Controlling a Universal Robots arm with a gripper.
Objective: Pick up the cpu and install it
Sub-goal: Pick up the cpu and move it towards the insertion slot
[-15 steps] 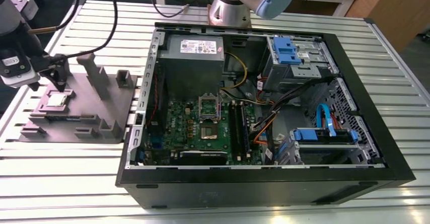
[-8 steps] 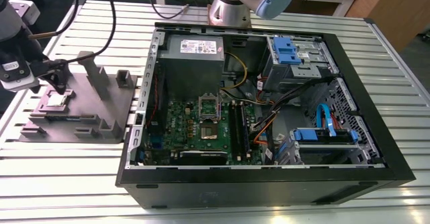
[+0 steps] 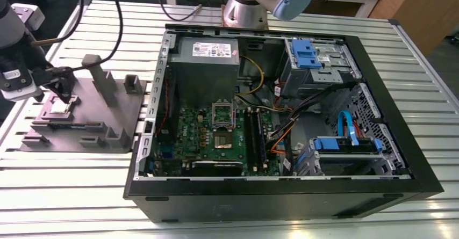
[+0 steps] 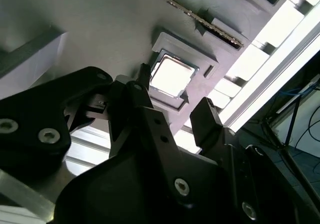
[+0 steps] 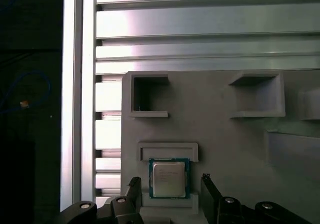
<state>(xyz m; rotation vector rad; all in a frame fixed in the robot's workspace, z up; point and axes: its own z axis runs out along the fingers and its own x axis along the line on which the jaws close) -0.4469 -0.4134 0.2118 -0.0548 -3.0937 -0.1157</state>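
Cpu [image 3: 59,107] lies flat in its square pocket on the grey holder block [image 3: 97,102], at the exterior view's left of the table [image 3: 72,196]. Your gripper [image 3: 62,91] hangs right over it. In both wrist views you can see the fingers [image 5: 210,194] spread wider than the chip, one on each side (gaps show at both edges, nothing clamped). To the exterior view's right, well apart, the open computer case [image 3: 287,198] lies on its side, its green motherboard [image 3: 204,137] exposed.
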